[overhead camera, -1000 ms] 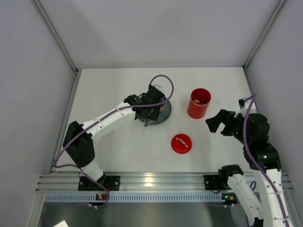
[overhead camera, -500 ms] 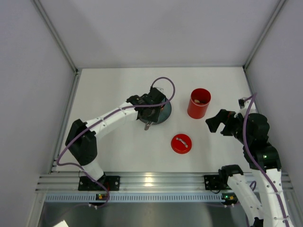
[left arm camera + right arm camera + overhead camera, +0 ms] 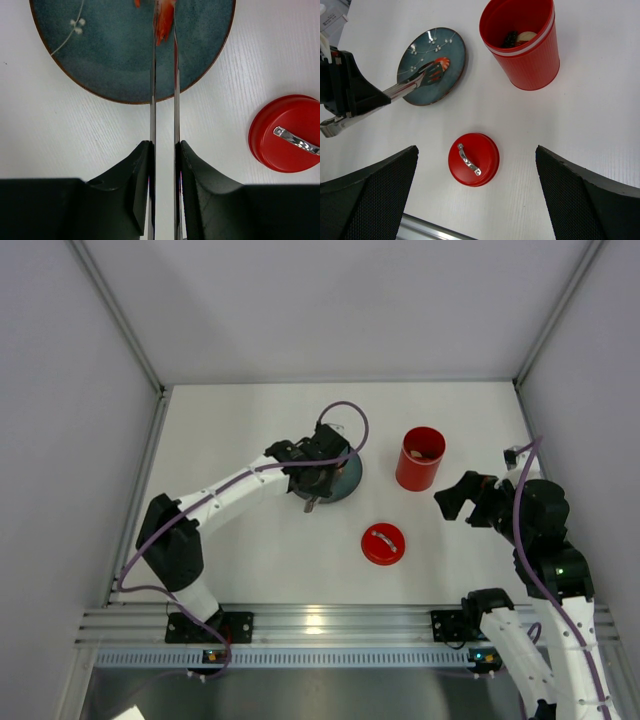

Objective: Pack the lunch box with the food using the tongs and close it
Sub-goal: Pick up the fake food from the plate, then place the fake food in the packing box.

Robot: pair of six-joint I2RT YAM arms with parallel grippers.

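Observation:
My left gripper (image 3: 164,150) is shut on the pale tongs (image 3: 153,90). Their two arms run nearly parallel out over the dark blue plate (image 3: 100,50). The tong tips pinch an orange-red piece of food (image 3: 164,20), also seen from the right wrist as the food piece (image 3: 439,67). The red lunch box (image 3: 525,55) stands upright and uncovered, holding a beige disc (image 3: 525,36) and dark bits (image 3: 510,39). Its red lid (image 3: 472,159) lies flat on the table, silver handle up. My right gripper (image 3: 476,150) hangs open to the right of the lid, holding nothing.
From above, the plate (image 3: 348,478) sits mid-table under the left gripper (image 3: 318,478), the lunch box (image 3: 420,458) to its right and the lid (image 3: 383,543) nearer the front. The right gripper (image 3: 465,498) hovers right of the box. Grey walls enclose the table.
The left gripper has closed further, squeezing the tong arms together on the orange-red piece over the plate. The right arm has not moved.

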